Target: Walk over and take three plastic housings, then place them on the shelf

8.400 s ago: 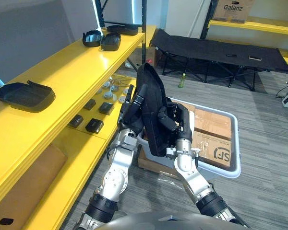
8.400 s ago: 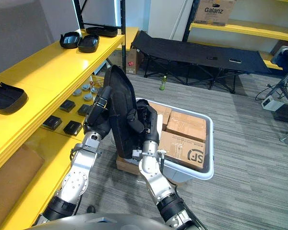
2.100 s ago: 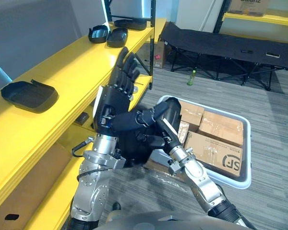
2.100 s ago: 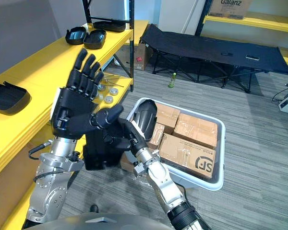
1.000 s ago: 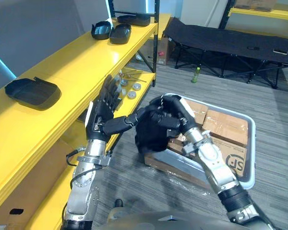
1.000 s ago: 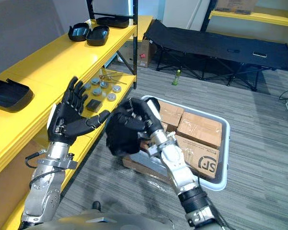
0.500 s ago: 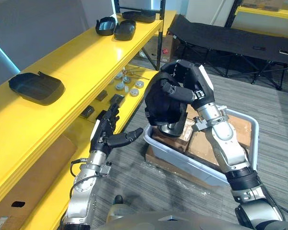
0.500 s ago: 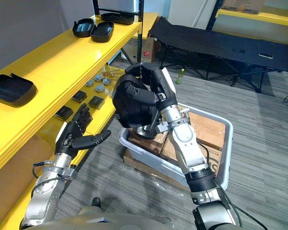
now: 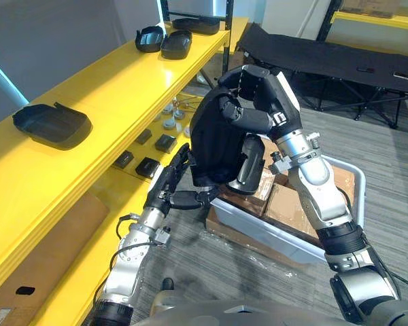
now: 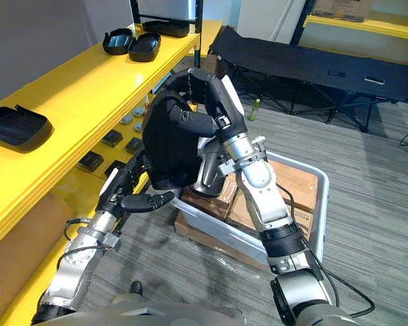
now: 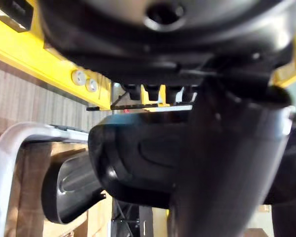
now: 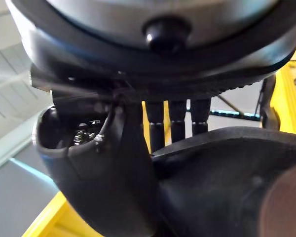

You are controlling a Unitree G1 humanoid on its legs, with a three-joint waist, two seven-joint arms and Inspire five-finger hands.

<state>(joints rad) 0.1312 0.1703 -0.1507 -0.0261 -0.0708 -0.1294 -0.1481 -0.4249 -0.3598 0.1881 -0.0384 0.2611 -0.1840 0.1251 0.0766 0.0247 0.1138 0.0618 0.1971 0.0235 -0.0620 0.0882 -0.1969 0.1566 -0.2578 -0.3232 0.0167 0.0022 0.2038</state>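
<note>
Left eye view: we see the yellow shelf (image 9: 109, 88) along the robot's left and a grey bin (image 9: 258, 227) of cardboard boxes (image 9: 285, 204) on the floor beside it. The right hand (image 9: 258, 102) is clenched round a black housing (image 9: 214, 142), held on edge above the bin's near corner, close to the shelf edge. The left hand (image 9: 168, 187) is spread flat just beneath it; we can't tell contact. One shelf housing (image 9: 51, 123) lies near and three far housings (image 9: 164, 41) sit at the far end, with yellow top between them.
</note>
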